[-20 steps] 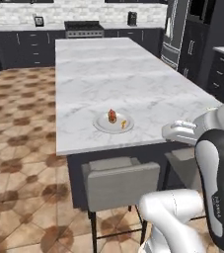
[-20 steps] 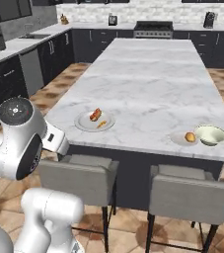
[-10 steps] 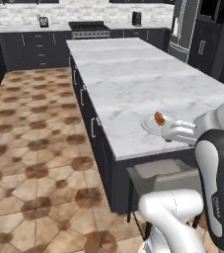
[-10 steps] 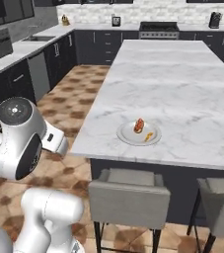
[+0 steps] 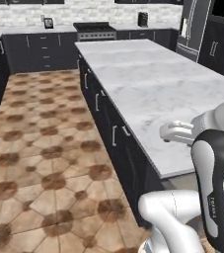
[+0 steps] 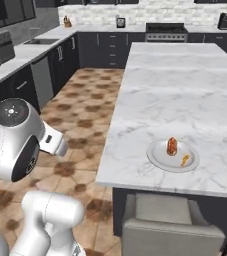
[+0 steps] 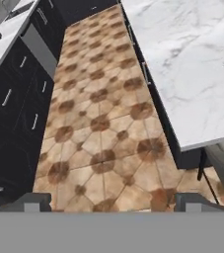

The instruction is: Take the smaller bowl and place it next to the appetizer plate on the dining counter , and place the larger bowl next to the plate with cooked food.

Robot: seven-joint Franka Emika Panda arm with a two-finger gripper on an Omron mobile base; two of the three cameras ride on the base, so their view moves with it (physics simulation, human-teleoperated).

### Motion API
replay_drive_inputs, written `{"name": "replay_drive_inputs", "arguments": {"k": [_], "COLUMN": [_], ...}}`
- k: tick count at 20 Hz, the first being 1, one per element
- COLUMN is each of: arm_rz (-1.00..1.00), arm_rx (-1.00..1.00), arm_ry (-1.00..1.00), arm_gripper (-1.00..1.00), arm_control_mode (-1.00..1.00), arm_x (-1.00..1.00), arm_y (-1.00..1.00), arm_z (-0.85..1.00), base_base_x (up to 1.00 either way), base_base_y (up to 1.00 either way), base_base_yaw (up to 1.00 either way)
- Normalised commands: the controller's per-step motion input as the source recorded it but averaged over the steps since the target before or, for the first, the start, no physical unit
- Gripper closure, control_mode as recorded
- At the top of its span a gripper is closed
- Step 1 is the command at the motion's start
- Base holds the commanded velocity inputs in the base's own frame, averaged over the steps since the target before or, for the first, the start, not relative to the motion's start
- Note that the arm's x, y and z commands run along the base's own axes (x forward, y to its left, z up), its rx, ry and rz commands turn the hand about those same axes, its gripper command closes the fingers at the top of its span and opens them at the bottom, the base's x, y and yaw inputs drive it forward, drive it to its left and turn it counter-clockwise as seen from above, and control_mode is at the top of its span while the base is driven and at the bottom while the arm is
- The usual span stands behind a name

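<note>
The plate with cooked food (image 6: 172,156) is lying near the dining counter's (image 6: 185,95) near edge, and is now sliding rightward in both base views as the base is swinging left (away from the stools (image 6: 162,227)). The gripper (image 7: 112,201), fingers spread and empty, is facing tiled floor (image 7: 101,133); the dark cabinets (image 7: 15,104) are lining the aisle.

The counter (image 6: 185,95) top lies bare all round the plate (image 6: 173,155) near its front edge. A stool (image 6: 165,225) stands below that edge; left, open tiled floor (image 7: 98,133).
</note>
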Motion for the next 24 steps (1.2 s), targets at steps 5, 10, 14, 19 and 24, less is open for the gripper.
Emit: {"name": "replay_drive_inputs", "arguments": {"k": [5,10,14,19,24], "arm_rz": [0.0,0.0,0.0,0.0,0.0], "arm_rx": [0.0,0.0,0.0,0.0,0.0], "arm_ry": [0.0,0.0,0.0,0.0,0.0], "arm_gripper": [-1.0,-1.0,-1.0,-1.0,-1.0], "arm_control_mode": [1.0,1.0,1.0,1.0,1.0], "arm_x": [0.0,0.0,0.0,0.0,0.0], "arm_y": [0.0,0.0,0.0,0.0,0.0], "arm_z": [0.0,0.0,0.0,0.0,0.0], "base_base_x": [0.85,0.54,0.72,0.81,0.96], "base_base_y": [0.36,0.67,0.62,0.49,0.47], "base_base_yaw": [0.0,0.0,0.0,0.0,0.0]}}
